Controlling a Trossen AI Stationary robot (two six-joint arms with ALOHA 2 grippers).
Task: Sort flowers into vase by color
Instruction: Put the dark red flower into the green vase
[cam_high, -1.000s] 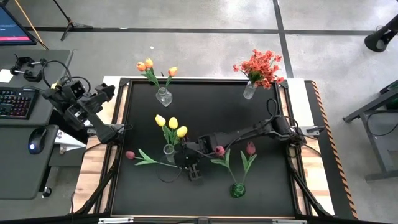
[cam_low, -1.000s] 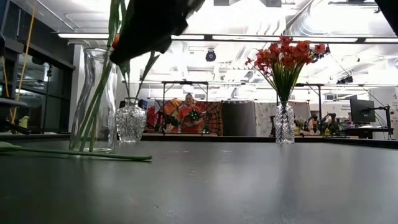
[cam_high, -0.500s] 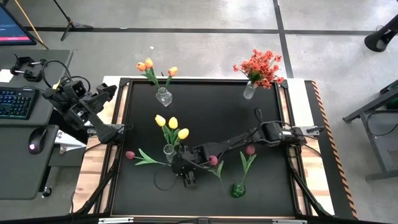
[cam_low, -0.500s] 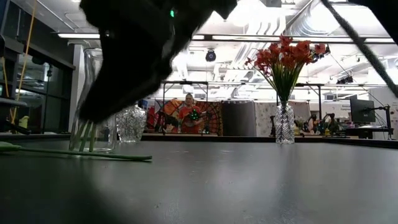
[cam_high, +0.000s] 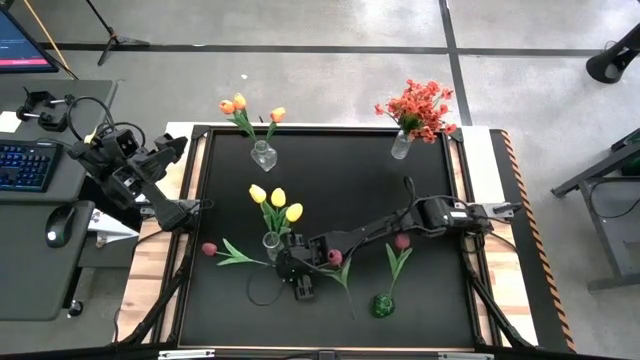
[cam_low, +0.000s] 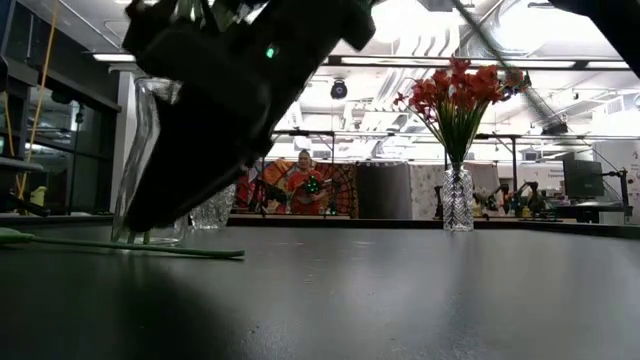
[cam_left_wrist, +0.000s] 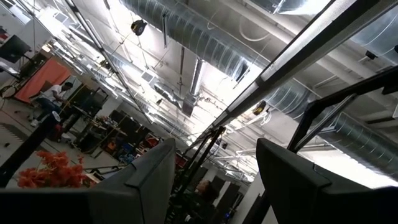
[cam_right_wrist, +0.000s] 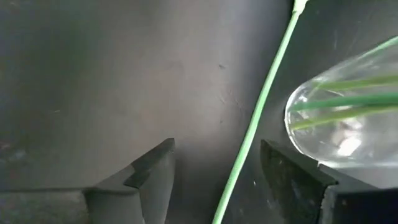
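While the right gripper (cam_right_wrist: 214, 171) hung spread over the loose pink tulip's stem (cam_right_wrist: 256, 118), lying flat just beside the yellow-tulip vase (cam_right_wrist: 348, 118), it was best centred on the stem, clear of the glass, before closing. The left gripper (cam_left_wrist: 214, 186) was parked open at the table's left edge.

Right hand (cam_high: 297, 277) open, low over table.
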